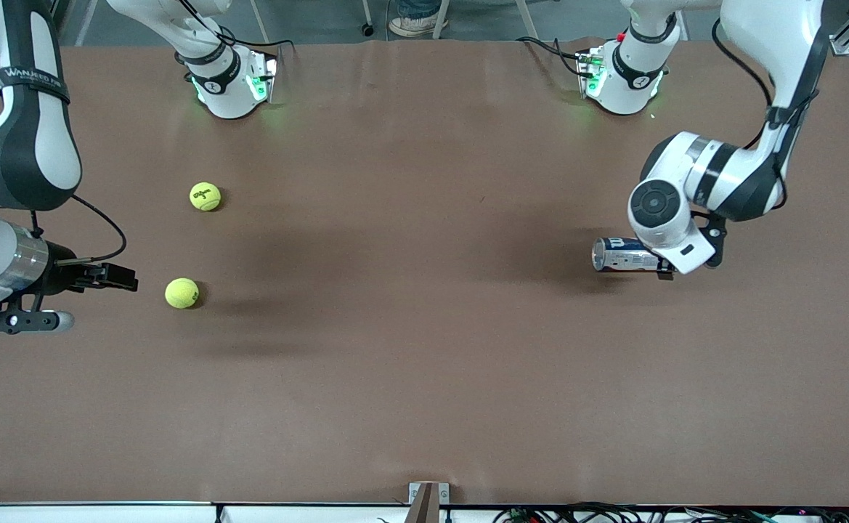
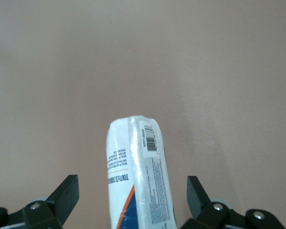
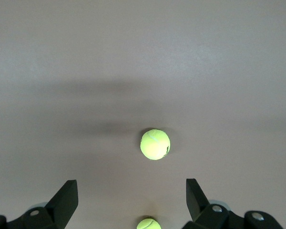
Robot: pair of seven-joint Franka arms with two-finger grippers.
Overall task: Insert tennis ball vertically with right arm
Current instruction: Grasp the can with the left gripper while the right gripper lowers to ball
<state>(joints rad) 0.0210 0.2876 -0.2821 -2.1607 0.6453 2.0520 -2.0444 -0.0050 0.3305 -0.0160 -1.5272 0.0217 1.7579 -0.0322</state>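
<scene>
Front view: ball can (image 1: 622,256) on its side under spread left pincer (image 1: 667,270); right pincer (image 1: 108,277) spread.

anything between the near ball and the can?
Nothing. In the front view, only bare table lies between the near ball and the can, which lies on its side under the open left gripper.
</scene>
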